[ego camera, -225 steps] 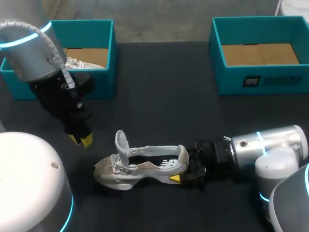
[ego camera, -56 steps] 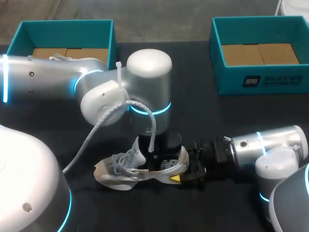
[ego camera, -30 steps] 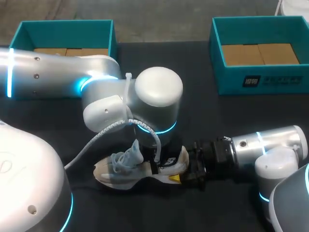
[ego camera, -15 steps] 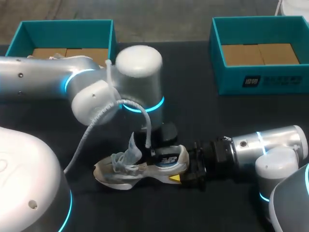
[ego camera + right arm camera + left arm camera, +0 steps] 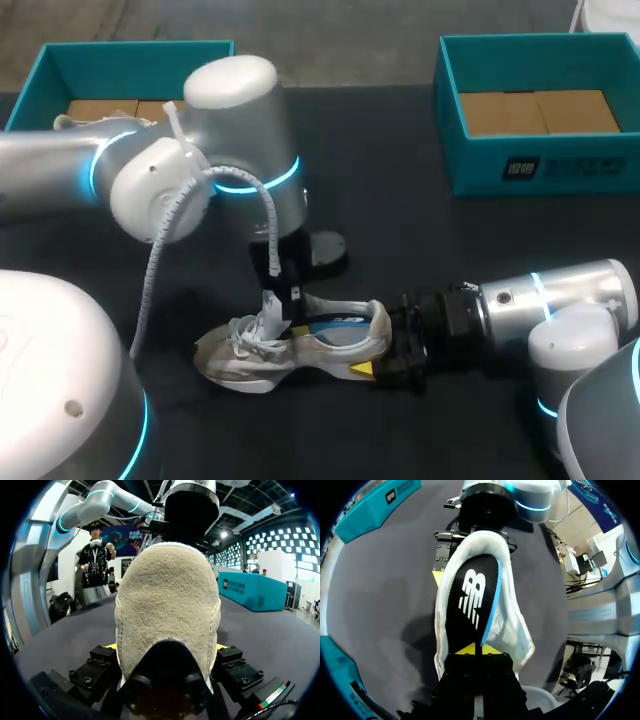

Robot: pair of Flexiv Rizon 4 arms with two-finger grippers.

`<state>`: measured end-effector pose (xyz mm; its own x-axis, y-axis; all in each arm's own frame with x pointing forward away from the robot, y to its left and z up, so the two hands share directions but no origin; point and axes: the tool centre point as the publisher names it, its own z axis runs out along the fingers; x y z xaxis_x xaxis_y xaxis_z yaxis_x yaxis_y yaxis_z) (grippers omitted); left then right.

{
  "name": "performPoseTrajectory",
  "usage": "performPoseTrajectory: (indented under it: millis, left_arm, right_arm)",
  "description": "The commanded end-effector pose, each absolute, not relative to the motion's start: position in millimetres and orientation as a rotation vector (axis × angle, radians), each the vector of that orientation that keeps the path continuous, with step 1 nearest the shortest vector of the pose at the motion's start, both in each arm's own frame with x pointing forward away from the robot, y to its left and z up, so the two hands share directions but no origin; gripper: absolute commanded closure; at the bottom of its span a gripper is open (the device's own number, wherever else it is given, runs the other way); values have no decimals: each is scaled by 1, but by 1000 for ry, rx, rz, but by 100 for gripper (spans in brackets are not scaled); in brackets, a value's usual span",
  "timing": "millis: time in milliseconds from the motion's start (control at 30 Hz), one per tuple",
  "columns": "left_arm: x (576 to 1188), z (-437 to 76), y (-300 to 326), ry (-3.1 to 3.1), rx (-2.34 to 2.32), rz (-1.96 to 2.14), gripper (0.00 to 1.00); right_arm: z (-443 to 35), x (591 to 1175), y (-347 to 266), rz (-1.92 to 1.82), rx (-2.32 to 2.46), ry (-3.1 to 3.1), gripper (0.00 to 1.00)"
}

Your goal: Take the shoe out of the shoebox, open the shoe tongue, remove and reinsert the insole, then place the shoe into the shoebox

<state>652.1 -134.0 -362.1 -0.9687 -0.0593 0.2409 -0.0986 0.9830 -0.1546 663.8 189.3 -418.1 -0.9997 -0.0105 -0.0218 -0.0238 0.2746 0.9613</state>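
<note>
A white shoe [image 5: 250, 352] stands upright on the black table, toe to the left, tongue [image 5: 270, 315] pulled up. My right gripper [image 5: 385, 352] is shut on its beige heel [image 5: 167, 605], one finger on each side. My left gripper [image 5: 287, 296] hangs over the shoe's opening. In the left wrist view its yellow tips [image 5: 475, 650] are shut on the front end of the black insole [image 5: 470, 595] with the blue edge, which is partly lifted out of the shoe [image 5: 515, 630]. That blue edge [image 5: 335, 323] shows inside the collar.
Two teal shoeboxes stand at the back: one at the left [image 5: 225, 100] behind my left arm, one at the right [image 5: 540, 165] with a bare cardboard bottom. Open black table lies between them and in front of the shoe.
My left arm has come down and moved from the upper left to over the shoe. The insole's blue edge now shows in the opening. The right arm has not moved.
</note>
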Motion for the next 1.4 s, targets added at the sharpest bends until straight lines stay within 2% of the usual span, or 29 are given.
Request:
performPoseTrajectory:
  millis: [33,667,1400]
  left_arm:
    - [646,-354,-126,-2895,106,284,100]
    - [649,-331,-122,-2840,175,463,100]
    - [655,-335,-146,-2884,338,485,100]
  right_arm:
    - [-417,663,190,1876,-34,2507,100]
    - [-417,663,190,1876,-34,2507,100]
    - [-417,663,190,1876,-34,2507,100]
